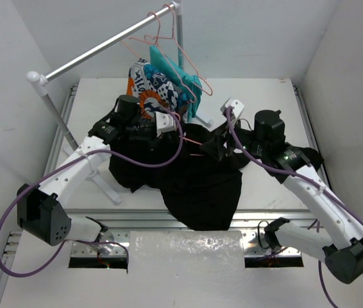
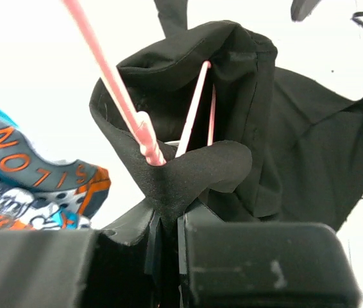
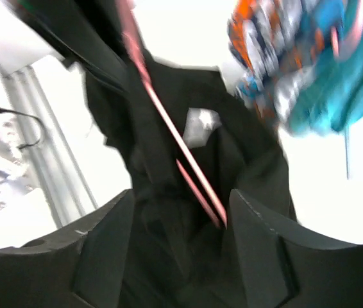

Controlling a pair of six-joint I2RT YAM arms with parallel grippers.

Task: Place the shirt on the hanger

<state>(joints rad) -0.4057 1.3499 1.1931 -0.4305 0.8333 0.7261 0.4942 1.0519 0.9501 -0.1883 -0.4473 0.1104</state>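
Observation:
The black shirt (image 1: pixel 197 183) lies bunched in the middle of the table, its lower part hanging over the near edge. My left gripper (image 1: pixel 168 123) is shut on a fold of the shirt's collar edge (image 2: pixel 188 170), right beside a pink hanger wire (image 2: pixel 144 131). More hanger wires run inside the collar opening. My right gripper (image 1: pixel 220 146) is at the shirt's right side. In the right wrist view its jaws (image 3: pixel 181 205) stand wide apart with black fabric and two hanger wires (image 3: pixel 191 170) between them. The white label (image 3: pixel 202 125) shows further in.
A metal rail (image 1: pixel 104 46) on a stand crosses the back left and carries other pink hangers (image 1: pixel 176 45). An orange, navy and white patterned garment (image 1: pixel 151 82) and a teal garment (image 1: pixel 183 77) hang behind the shirt. White walls close both sides.

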